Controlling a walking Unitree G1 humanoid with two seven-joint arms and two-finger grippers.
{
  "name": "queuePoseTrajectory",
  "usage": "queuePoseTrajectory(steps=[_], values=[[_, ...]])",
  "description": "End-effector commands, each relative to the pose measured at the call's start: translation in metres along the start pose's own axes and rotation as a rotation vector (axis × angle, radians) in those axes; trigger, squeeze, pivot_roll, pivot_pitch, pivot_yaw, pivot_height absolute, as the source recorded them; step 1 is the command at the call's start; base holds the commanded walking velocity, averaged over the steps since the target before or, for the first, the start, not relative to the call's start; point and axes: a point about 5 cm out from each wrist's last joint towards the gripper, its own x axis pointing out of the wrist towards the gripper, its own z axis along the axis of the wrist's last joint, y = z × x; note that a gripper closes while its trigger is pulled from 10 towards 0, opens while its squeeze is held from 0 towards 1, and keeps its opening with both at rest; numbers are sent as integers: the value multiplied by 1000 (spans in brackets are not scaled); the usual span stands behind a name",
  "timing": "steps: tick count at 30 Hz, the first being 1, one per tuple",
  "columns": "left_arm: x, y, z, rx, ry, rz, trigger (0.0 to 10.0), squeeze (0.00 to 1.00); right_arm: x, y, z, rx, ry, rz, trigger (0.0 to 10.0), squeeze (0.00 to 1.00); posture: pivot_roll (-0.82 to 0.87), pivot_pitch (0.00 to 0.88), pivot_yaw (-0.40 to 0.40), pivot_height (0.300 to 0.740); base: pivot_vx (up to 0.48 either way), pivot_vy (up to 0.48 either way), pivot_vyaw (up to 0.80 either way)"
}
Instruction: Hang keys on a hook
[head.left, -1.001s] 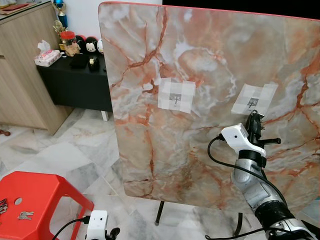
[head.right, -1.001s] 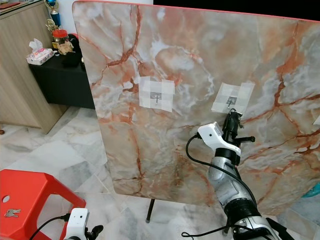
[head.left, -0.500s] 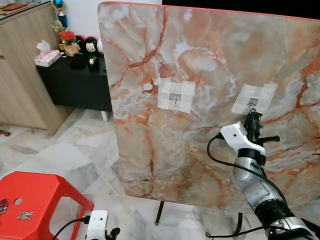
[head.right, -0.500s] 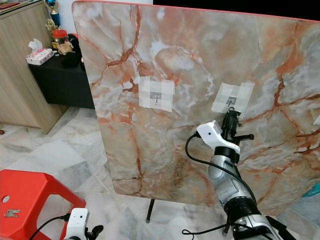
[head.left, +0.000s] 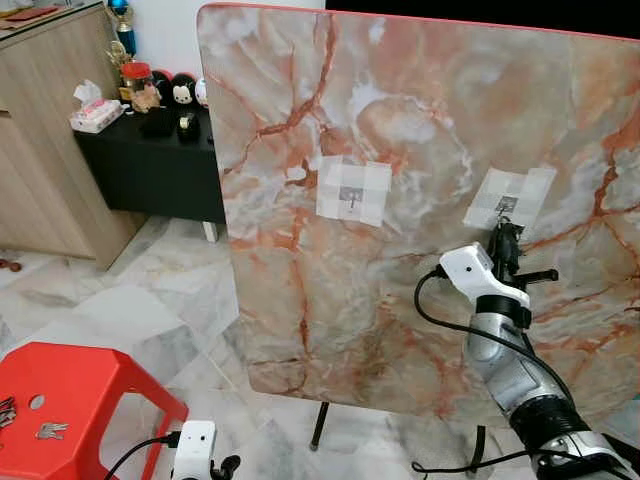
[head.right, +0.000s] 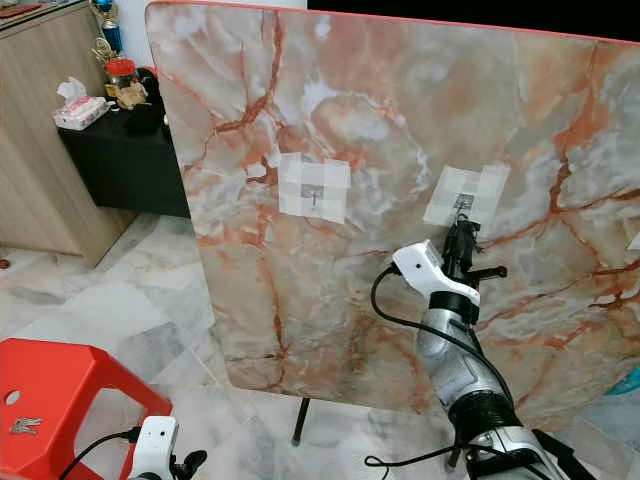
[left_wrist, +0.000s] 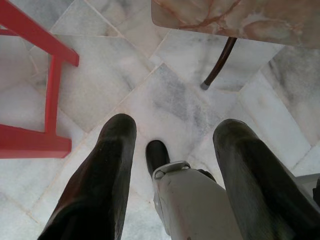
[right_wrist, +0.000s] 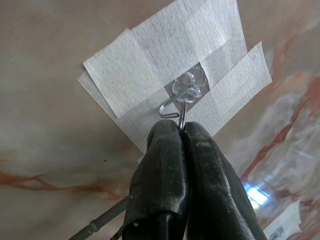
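Observation:
My right gripper (head.left: 503, 236) is raised against the upright marble board (head.left: 400, 120), just under the right-hand taped hook (head.left: 506, 205). In the right wrist view its fingers (right_wrist: 165, 150) are shut on a thin metal key ring (right_wrist: 182, 119) that reaches up to the clear flower-shaped hook (right_wrist: 186, 89) and touches its wire. The keys themselves are hidden behind the fingers. A second taped hook (head.left: 352, 195) sits further left on the board. My left gripper (left_wrist: 172, 135) hangs open over the floor, holding nothing.
A red stool (head.left: 70, 400) at the lower left carries loose keys (head.left: 45, 431). The board stands on dark metal legs (head.left: 318, 425). A black side table (head.left: 150, 150) with small items and a wooden cabinet (head.left: 50, 120) are at the back left.
My right gripper has edged slightly left and stays pressed under the right-hand hook. The left arm has not moved.

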Motion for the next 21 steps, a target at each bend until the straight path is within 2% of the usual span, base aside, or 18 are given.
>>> queuePoseTrajectory(steps=[1, 21], values=[[0, 0, -1, 0, 7, -2, 10000, 0, 1, -3, -3, -12, 6, -2, 10000, 0, 93, 0, -74, 740, 0, 0, 0], [-1, 3, -1, 5, 7, 4, 10000, 0, -2, 4, -4, -24, 20, 59, 10000, 0, 96, 0, -67, 740, 0, 0, 0]])
